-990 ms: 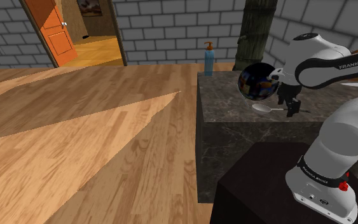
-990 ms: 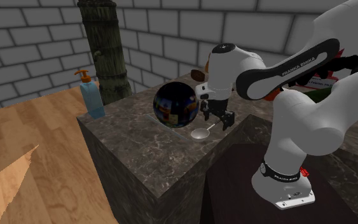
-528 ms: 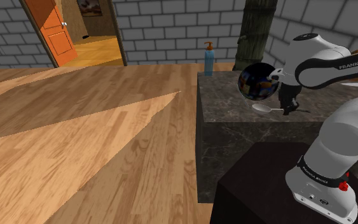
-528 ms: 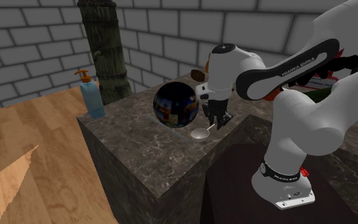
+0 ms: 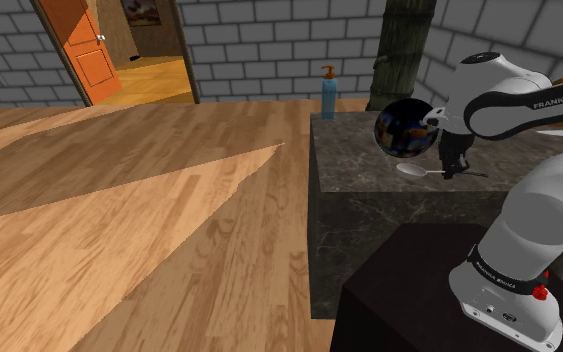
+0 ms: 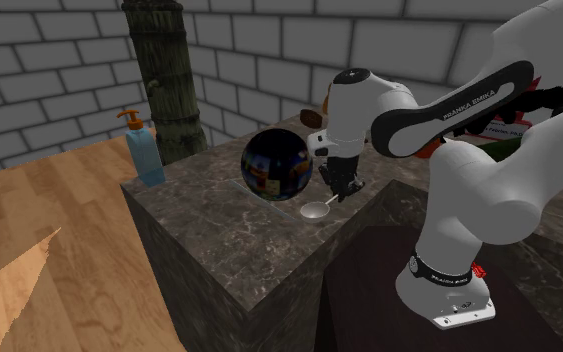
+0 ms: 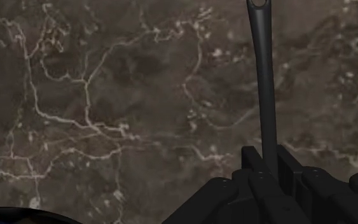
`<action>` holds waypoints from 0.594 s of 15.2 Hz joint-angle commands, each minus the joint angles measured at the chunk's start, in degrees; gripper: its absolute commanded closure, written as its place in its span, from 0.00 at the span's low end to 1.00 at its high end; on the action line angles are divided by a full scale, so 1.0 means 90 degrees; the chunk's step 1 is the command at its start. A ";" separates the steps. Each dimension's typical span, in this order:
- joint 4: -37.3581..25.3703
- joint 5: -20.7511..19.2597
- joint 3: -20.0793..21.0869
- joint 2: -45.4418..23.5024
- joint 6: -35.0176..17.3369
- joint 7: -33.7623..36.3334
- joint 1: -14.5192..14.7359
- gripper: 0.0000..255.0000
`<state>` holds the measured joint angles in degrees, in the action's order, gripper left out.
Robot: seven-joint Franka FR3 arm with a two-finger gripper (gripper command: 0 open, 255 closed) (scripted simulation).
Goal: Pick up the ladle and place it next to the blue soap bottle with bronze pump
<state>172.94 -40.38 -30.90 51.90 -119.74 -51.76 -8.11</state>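
Grasp step, by my reading. The jaws are closed on the handle of the ladle (image 7: 262, 83), which runs straight out between the two fingers (image 7: 252, 162) in the wrist view, with no gap showing on either side. No lift yet: the ladle lies flat on the dark marble tabletop (image 6: 219, 250), near the edge that faces the stand (image 5: 399, 290). Its pale bowl sits just beside a dark shiny ball (image 6: 277, 164).

Target is the blue soap bottle (image 6: 146, 150) with the orange-brown pump. It stands upright at the far corner of the tabletop, well apart from the ladle, with the ball roughly between the two.

Arm (image 5: 509, 95) pose: shoulder raised above the stand, forearm level across toward the tabletop, wrist bent so the hand points straight down at the handle.

Next move, as I judge it: raise the ladle straight up until it clears the tabletop, then carry it over or around the ball toward the bottle. The grip is on the thin handle and the bowl hangs out to one side, so the ladle may pivot in the jaws. A slow lift is advisable.
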 commanded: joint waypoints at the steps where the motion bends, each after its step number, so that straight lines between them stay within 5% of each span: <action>1: -0.0041 0.0064 0.0046 0.0084 0.0124 -0.0032 0.0014 1.00; 9: -0.0489 0.0541 0.0421 0.0590 0.1038 -0.0232 0.0154 1.00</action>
<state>169.22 -36.13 -27.60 56.70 -111.58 -53.61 -6.94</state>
